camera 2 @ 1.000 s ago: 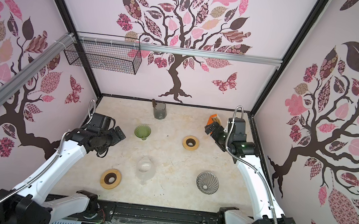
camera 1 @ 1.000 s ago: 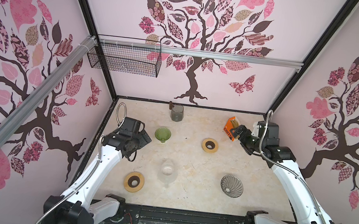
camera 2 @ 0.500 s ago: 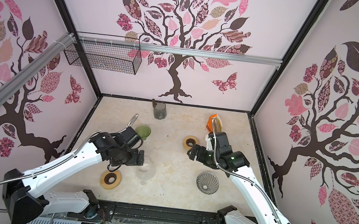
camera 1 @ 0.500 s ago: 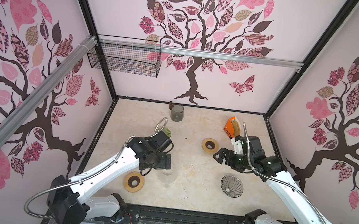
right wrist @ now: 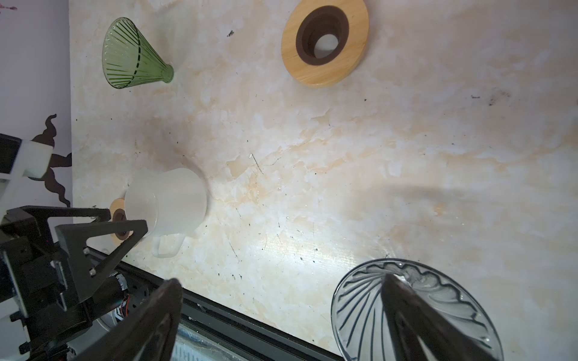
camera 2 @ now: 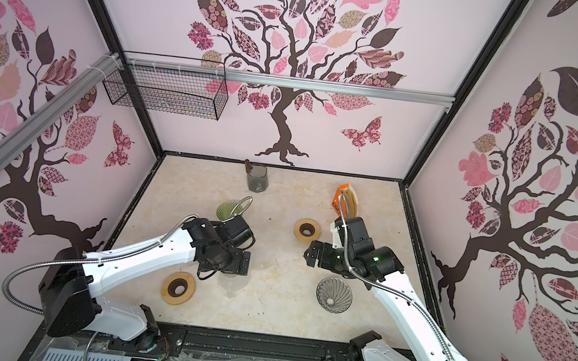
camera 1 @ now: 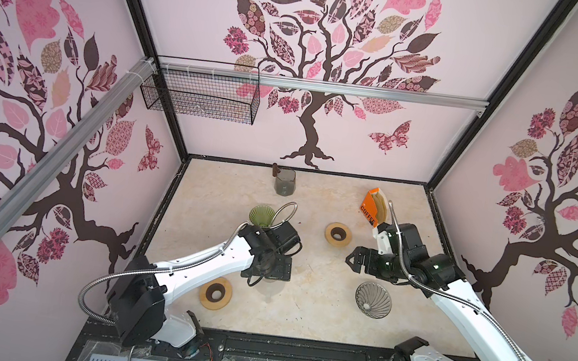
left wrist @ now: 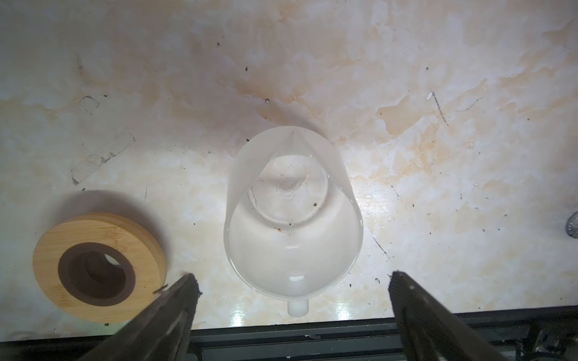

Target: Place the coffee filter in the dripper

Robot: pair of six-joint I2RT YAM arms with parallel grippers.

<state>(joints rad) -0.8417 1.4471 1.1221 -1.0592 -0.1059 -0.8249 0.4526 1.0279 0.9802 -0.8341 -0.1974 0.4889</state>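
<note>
Hovering above the frosted pitcher (left wrist: pixel 291 218), the left end effector (left wrist: pixel 292 281) is standing fully open and gripping nothing, with a jaw on either side of the pitcher's handle end and, as far as I can tell, not touching it. A wooden ring (left wrist: pixel 98 267) is lying flat just beside the pitcher. In both top views the left wrist is covering part of the pitcher. The green dripper (camera 1: pixel 262 216) is sitting just behind that wrist, partly crossed by its cable. A second wooden ring (camera 1: pixel 338 233) is lying mid-table (camera 1: pixel 301 304). The right end effector (camera 1: pixel 352 262) is also gaping wide and carrying nothing, pointing toward the middle of the table. The grey dripper (camera 1: pixel 373 299) is sitting near it on the front side, apparently mouth up. The right wrist view is cutting this dripper off, and one finger is crossing it. The coffee filters (camera 1: pixel 382 207) are standing on edge in the orange holder (camera 1: pixel 368 207) at the back right, behind the right wrist, so they are lying off to the side of where that end effector is pointing. I'm judging the right arm clearly nearer, and it is needing to swing back and pinch a top edge. Neither wrist view is showing the filters, their number is unreadable, and which dripper is meant is unclear.
</note>
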